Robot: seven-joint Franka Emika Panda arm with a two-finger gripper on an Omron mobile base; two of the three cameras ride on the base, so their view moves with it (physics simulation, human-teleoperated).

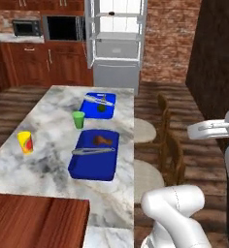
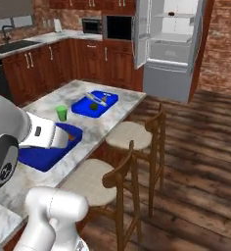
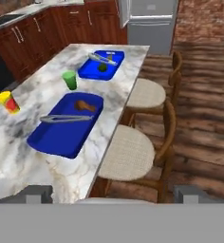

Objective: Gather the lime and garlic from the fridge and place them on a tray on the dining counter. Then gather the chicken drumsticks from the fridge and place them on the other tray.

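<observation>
Gripper (image 3: pixel 113 199) jaws spread wide and empty at hand view bottom, one reddish-brown roasted chicken drumstick (image 3: pixel 84 105) lying in the near blue tray (image 3: pixel 52 137) mid-left, the other probably the dark speck up in the open grey steel fridge (image 1: pixel 116 43), straight ahead top centre.

Counter (image 1: pixel 48 121): white-grey marble, grey veining.
Near tray (image 1: pixel 89 167): deep blue.
Far tray (image 1: pixel 111 99): deep blue.
Drumstick (image 1: pixel 101 141): reddish-brown.
Lime (image 1: pixel 101 108): dark green.
Tongs (image 1: pixel 93 151): silver-grey.
Cup (image 1: pixel 78 119): light green.
Second cup (image 1: pixel 25 142): yellow with red.
Fridge (image 1: pixel 115 72): grey steel, white inside.
Cabinets (image 1: pixel 34 65): reddish-brown wood.
Stools (image 2: pixel 125 135): brown wood, beige woven seats.
Wall (image 1: pixel 167 38): red brick.
Floor (image 2: pixel 200 162): dark brown planks.
</observation>
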